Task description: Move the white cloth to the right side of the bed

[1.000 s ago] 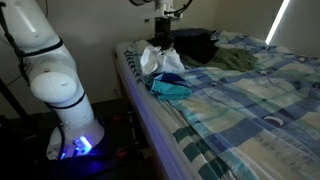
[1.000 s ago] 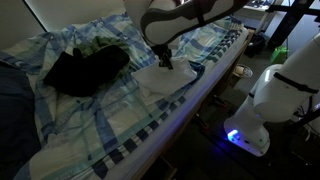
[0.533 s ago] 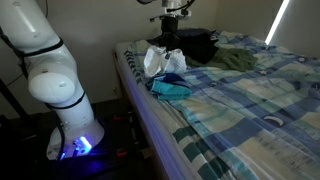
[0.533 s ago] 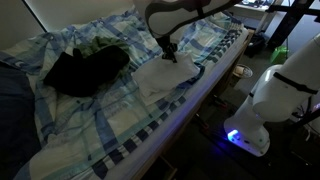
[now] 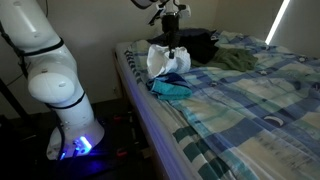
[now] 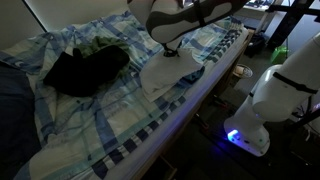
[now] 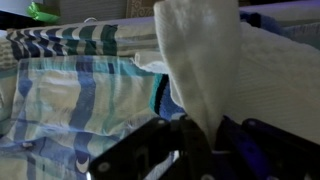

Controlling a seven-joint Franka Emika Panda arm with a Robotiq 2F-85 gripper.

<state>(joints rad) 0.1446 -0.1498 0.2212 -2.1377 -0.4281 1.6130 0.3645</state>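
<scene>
The white cloth [image 5: 167, 60] hangs from my gripper [image 5: 171, 42] above the near edge of the bed, partly lifted, its lower end still resting on the plaid bedspread [image 5: 240, 95]. In an exterior view the cloth [image 6: 162, 74] spreads on the bed edge below the gripper [image 6: 172, 47]. In the wrist view the white cloth [image 7: 205, 60] runs down between the dark fingers [image 7: 205, 140], which are shut on it.
A teal cloth [image 5: 170, 89] lies just in front of the white cloth. A black garment [image 6: 85, 68] and a green cloth [image 6: 95, 45] lie further in on the bed. The robot base [image 5: 65, 142] stands beside the bed on the floor.
The gripper has risen and shifted slightly along the bed, pulling the white cloth up higher; the cloth hangs longer from the fingers.
</scene>
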